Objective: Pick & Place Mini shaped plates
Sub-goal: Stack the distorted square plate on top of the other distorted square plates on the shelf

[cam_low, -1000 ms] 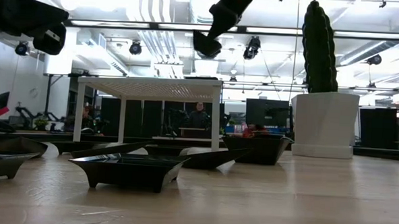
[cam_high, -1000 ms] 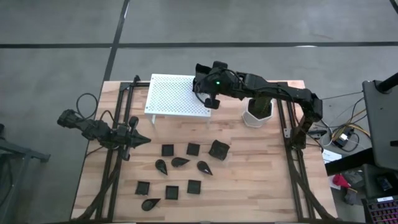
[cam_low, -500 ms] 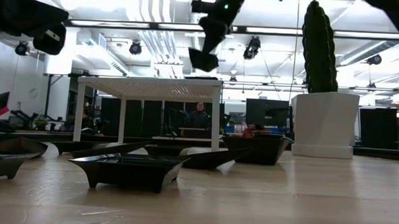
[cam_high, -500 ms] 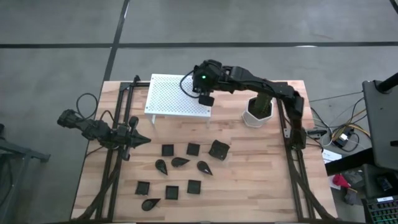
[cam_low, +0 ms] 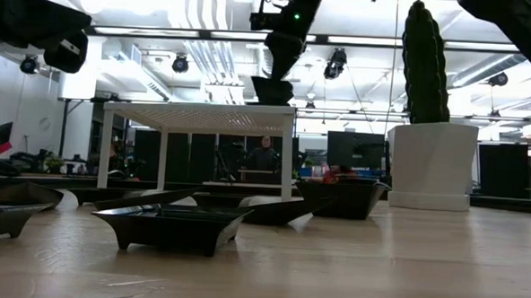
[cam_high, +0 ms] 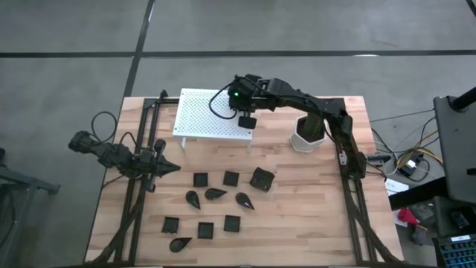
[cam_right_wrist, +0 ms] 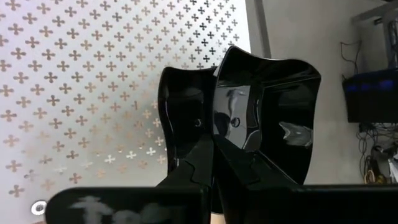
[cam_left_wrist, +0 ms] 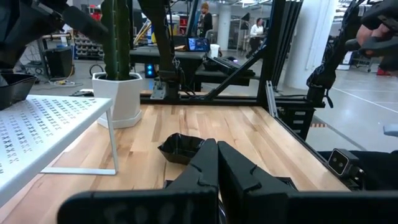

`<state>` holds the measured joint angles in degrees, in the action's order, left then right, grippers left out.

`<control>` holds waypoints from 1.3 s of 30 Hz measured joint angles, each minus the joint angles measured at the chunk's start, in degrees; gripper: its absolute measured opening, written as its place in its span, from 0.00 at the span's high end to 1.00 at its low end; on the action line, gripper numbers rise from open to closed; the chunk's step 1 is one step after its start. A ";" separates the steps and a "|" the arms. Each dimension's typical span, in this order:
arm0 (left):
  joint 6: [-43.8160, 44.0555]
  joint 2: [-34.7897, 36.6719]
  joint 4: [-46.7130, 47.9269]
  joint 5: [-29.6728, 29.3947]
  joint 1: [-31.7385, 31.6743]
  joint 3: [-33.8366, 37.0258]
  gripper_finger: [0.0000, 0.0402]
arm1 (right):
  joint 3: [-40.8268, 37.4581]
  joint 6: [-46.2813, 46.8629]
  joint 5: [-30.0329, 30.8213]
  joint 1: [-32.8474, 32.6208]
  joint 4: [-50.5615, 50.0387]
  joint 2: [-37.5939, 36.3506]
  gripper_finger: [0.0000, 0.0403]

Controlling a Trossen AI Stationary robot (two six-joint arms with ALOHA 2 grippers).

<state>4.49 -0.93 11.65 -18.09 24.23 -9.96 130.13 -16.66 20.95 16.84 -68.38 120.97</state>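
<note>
A glossy black plate [cam_right_wrist: 267, 118] is pinched by its rim in the right gripper [cam_high: 248, 119], held roughly level with its hollow turned up, directly above the white rack [cam_high: 204, 119]. The right arm is stretched across the surface. The cactus pot [cam_high: 308, 132] stands beside it. More plates [cam_high: 230, 179] lie below the rack. The left gripper [cam_left_wrist: 216, 163], pressed together, is parked well apart.

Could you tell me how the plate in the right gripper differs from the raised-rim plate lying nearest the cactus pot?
The held plate hangs roughly level, hollow up, in the right gripper over the white rack, while the table plate sits flat on the wood. The held one is clamped at its rim by the jaws; the table one is untouched. Both are glossy black squarish dishes with raised rims.
</note>
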 joint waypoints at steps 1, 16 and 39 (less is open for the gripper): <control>0.00 0.00 0.01 0.00 -0.02 0.00 1.00 | -0.05 -0.03 -0.04 0.04 0.03 0.03 0.98; 0.00 0.02 -0.01 0.00 -0.02 0.00 1.00 | -0.40 -0.88 -1.51 -0.16 -0.24 1.97 0.98; 0.01 0.02 0.01 0.00 -0.01 0.00 1.00 | 0.65 1.53 -1.51 -4.85 -2.12 -1.07 0.76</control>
<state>4.50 -0.91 11.66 -18.09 24.22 -9.96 130.78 -15.13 19.44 11.99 -70.50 119.89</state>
